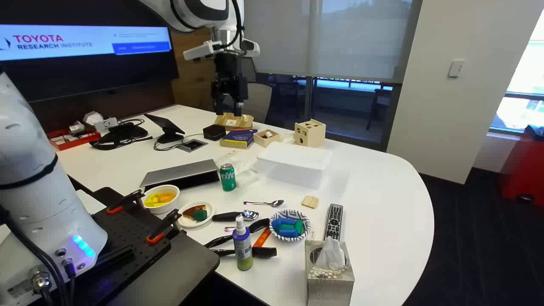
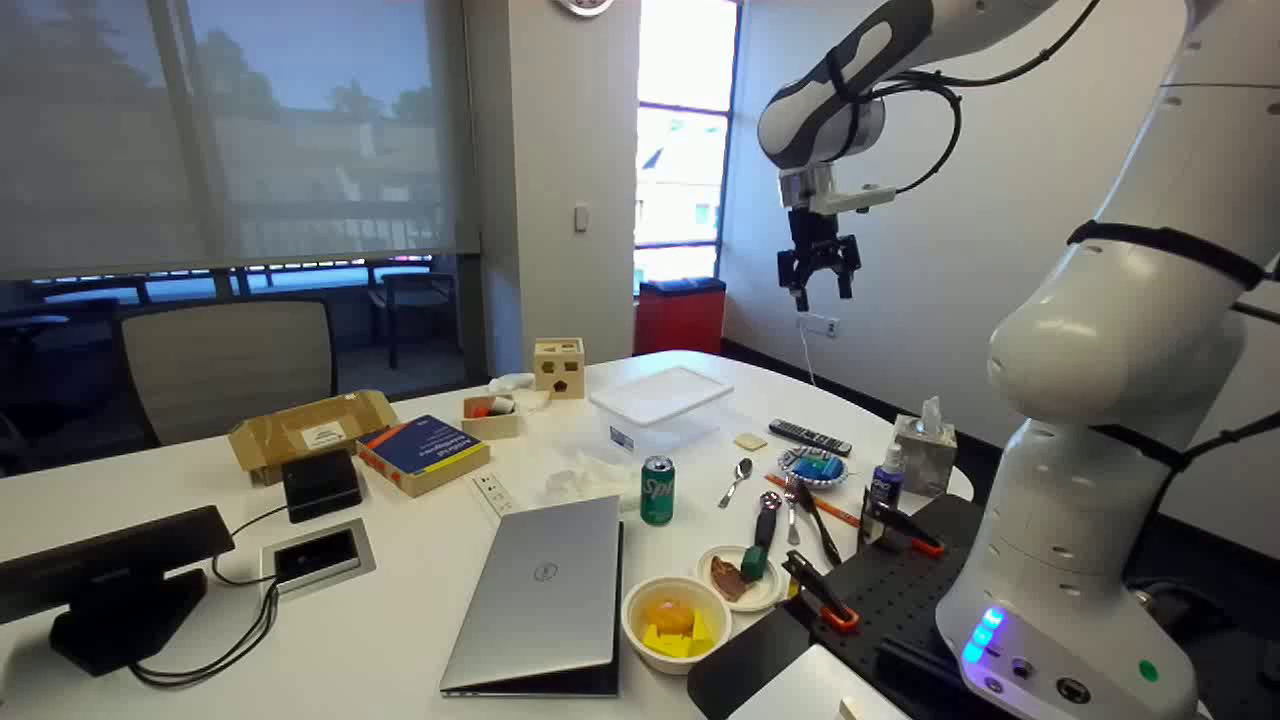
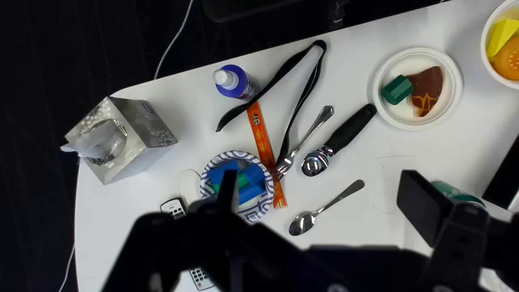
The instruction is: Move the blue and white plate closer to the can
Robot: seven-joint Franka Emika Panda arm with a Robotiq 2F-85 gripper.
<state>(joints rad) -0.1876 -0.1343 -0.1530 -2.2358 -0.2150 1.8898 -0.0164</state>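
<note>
The blue and white plate is a small round dish with a patterned rim, holding blue and green blocks. It sits near the table's front edge in the first exterior view and toward its right end in the second. In the wrist view the plate (image 3: 257, 210) lies behind the left finger, which hides part of it. The can is a green Sprite can, upright beside the laptop in both exterior views (image 1: 228, 177) (image 2: 657, 492). In the wrist view the can (image 3: 458, 192) is partly hidden by the right finger. My gripper (image 1: 229, 111) (image 2: 823, 290) (image 3: 320, 188) is open and empty, high above the table.
A spoon (image 1: 265, 203), an ice cream scoop (image 1: 231, 216) and a fork (image 3: 302, 142) lie between plate and can. A spray bottle (image 1: 243, 248), tissue box (image 1: 329, 282) and remote (image 1: 334, 221) stand near the plate. A lidded box (image 1: 293, 163) and laptop (image 2: 550, 590) flank the can.
</note>
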